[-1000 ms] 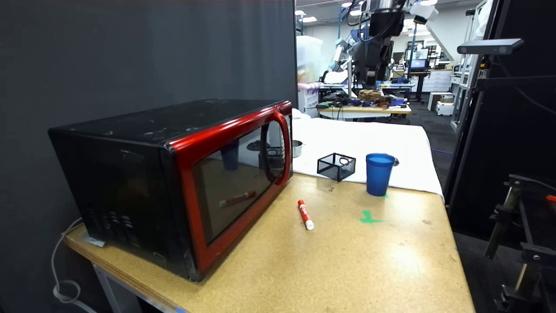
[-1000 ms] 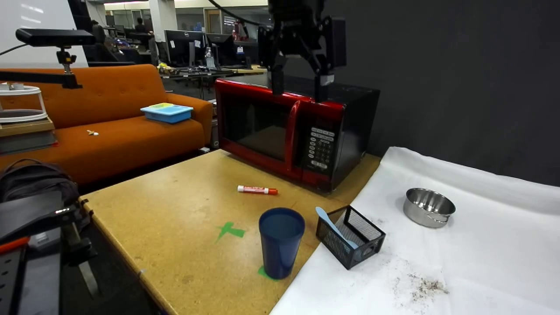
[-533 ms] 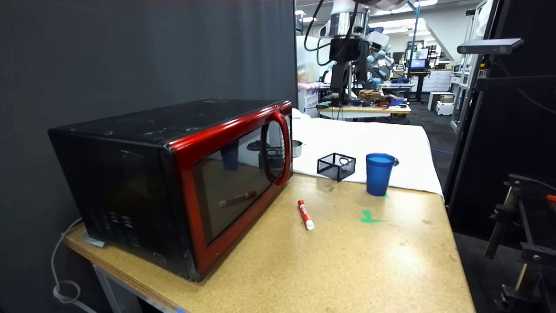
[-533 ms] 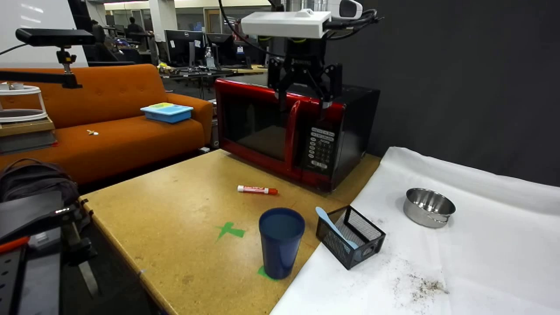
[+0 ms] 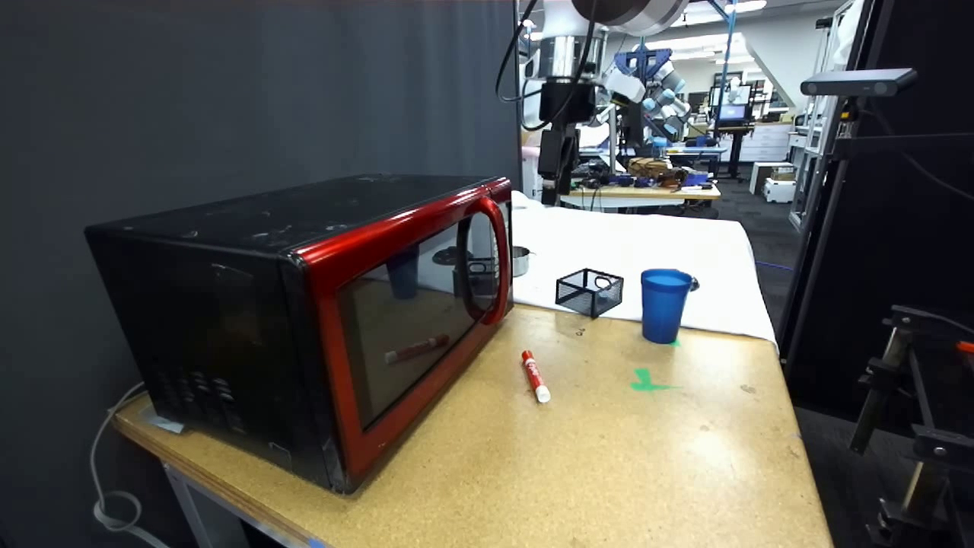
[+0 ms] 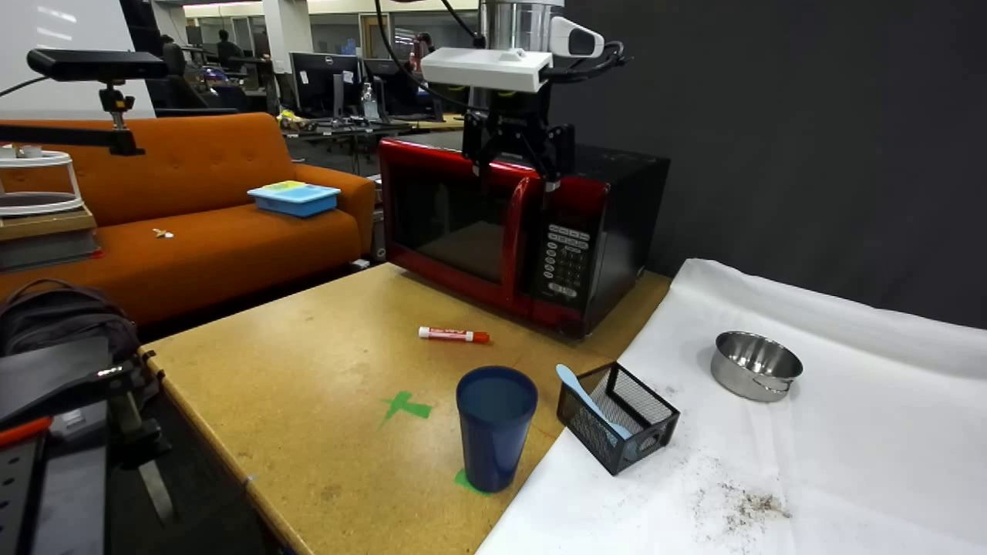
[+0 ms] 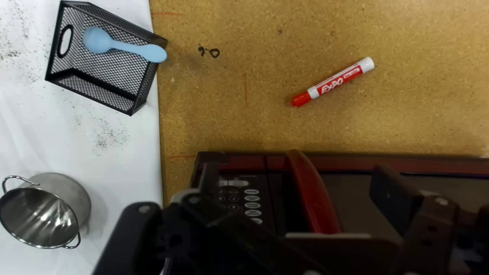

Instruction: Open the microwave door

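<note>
Lining up with the door handle (image 7: pixel 311 194) looks like the step in hand: the gripper (image 6: pixel 514 188) hangs near it with its jaws wide apart, holding nothing and not yet touching it. The microwave (image 5: pixel 228 320) stands on the wooden table (image 5: pixel 647 457), its microwave door (image 5: pixel 415 320) shut. Best is to bring the fingers (image 7: pixel 393 194) in astride the handle, one on the window (image 6: pixel 455 223) side and one on the keypad (image 6: pixel 565 258) side, keep it centred, then close firmly and pull outward along an arc, since the hinge is probably at the end away from the keypad. The dry-erase marker (image 7: pixel 332 82) lies in front of the door and may sit beneath its sweep; it reads EXPO. On the table near the wire-mesh basket (image 7: pixel 103 90), black handwriting (image 7: pixel 214 52) looks like 9.0, or 0.6 the other way up. The keypad legends are too small to read.
</note>
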You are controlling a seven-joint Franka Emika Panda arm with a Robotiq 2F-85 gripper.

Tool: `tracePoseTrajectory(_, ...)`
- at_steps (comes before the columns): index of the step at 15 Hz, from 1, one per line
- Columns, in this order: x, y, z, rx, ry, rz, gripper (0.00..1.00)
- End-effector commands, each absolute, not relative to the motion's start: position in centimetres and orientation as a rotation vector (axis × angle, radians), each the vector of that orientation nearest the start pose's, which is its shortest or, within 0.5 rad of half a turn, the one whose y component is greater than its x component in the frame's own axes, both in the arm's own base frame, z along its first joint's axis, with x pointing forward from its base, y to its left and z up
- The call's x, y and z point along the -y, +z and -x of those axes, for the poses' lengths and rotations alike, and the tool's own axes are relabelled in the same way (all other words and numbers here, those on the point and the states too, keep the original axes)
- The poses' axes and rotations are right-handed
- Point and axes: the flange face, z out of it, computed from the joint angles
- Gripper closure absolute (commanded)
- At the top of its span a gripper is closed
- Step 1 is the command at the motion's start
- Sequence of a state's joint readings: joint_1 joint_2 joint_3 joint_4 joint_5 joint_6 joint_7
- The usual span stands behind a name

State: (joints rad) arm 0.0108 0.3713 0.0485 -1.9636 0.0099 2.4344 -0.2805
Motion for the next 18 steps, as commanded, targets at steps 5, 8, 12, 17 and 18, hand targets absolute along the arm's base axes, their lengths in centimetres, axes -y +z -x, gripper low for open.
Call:
tracePoseTrajectory(5,-8.2,29.0,-64.1,0.547,-0.245,3.142,0.00)
tracePoseTrajectory(8,-8.5,29.0,-63.6,0.560,-0.224,3.132,0.00)
tracePoseTrajectory(12,-8.5,28.8,-63.6,0.560,-0.219,3.132,0.00)
tracePoseTrajectory(17,-8.7,26.8,-63.8,0.545,-0.407,3.086,0.00)
tracePoseTrajectory(18,-8.6,26.0,-63.7,0.540,-0.462,3.066,0.00)
